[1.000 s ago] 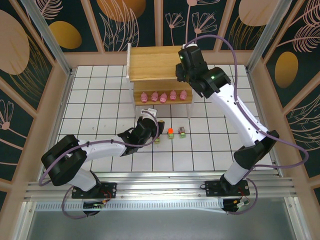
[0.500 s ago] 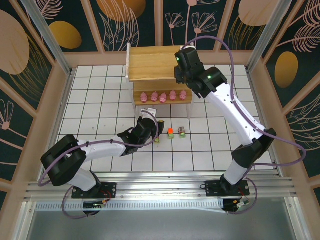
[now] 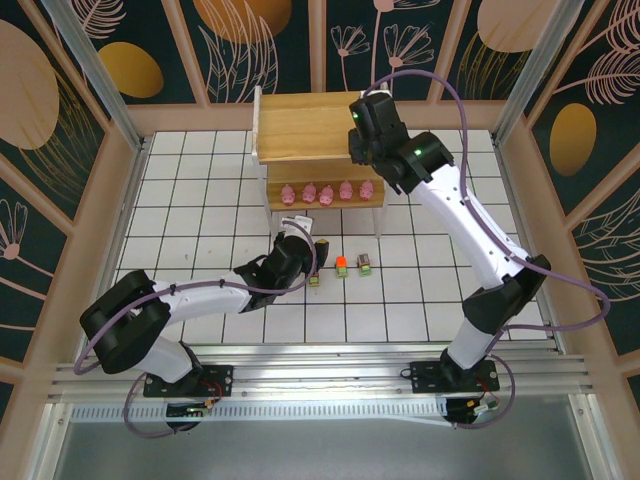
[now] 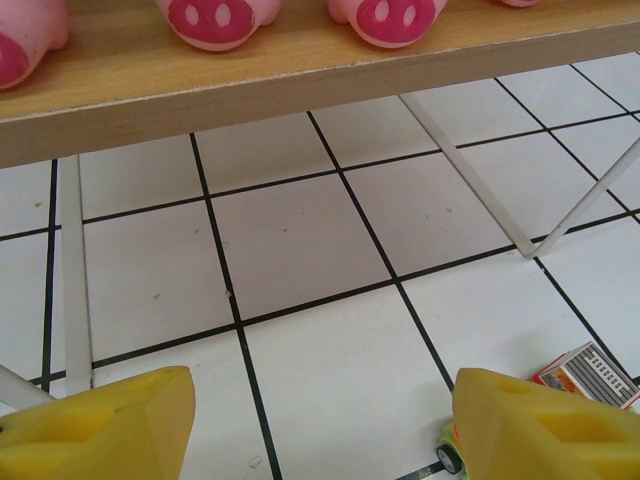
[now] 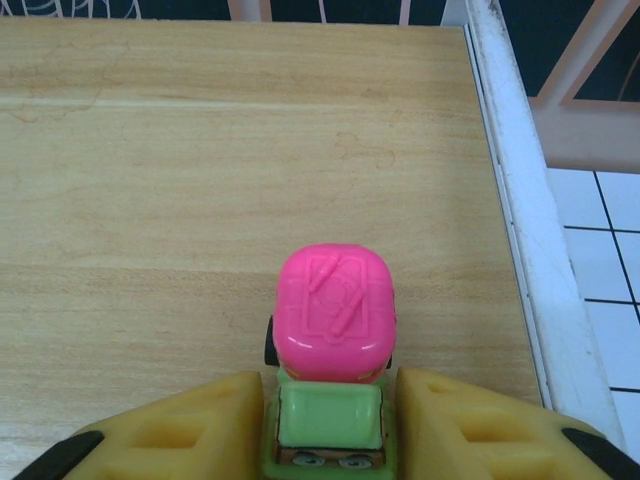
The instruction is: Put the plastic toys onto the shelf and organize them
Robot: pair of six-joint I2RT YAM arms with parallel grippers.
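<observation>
Right claw [image 5: 330, 400] flanks magenta-topped vehicle [image 5: 330, 315] on shelf [image 5: 150, 200].

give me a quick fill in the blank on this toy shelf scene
The five pigs stand on the shelf's ____ tier.
The right tool flanks a vehicle with a ____ top.
The left tool has its jaws ____, nothing between them.
Missing words: lower, pink, open.
</observation>
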